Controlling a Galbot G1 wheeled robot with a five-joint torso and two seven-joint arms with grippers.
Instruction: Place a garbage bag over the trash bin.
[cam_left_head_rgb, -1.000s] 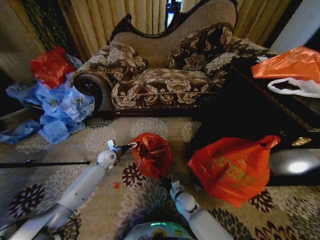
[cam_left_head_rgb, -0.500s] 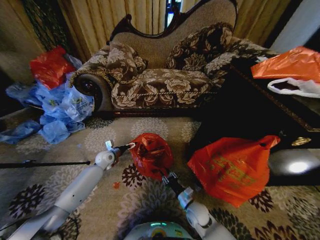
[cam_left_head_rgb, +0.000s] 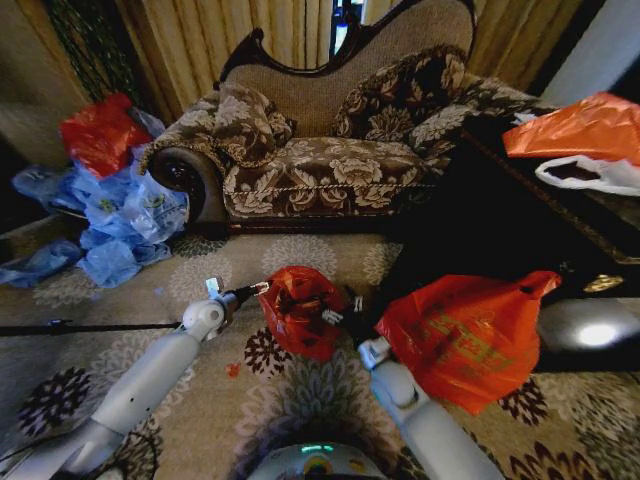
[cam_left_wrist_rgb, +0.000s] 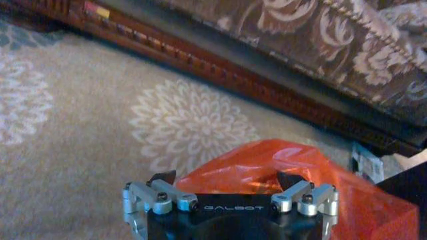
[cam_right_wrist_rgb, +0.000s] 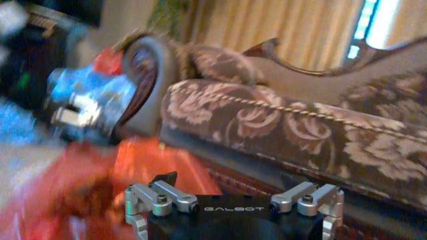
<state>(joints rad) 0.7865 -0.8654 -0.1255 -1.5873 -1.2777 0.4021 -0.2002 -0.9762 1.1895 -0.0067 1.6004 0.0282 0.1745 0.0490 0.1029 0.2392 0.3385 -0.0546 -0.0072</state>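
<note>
Sitting at frame centre on the patterned carpet (cam_left_head_rgb: 300, 395), the garbage bag (cam_left_head_rgb: 297, 310) drapes the trash bin. Left end effector (cam_left_head_rgb: 262, 289) touches its left edge, fingers spread wide; right end effector (cam_left_head_rgb: 340, 312) touches its right edge, also wide.

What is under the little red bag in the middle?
The garbage bag stands on flowery carpet, puffed as if draped over something. The trash bin is covered, so it cannot be seen. Both grippers, left and right, sit at its sides.

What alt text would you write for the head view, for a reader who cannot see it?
On a flower-patterned carpet, the garbage bag sits between the two robot arms: the left claw at one edge, the right claw at the other. Behind stands a patterned sofa; a larger orange bag lies on the robot's right.
</note>
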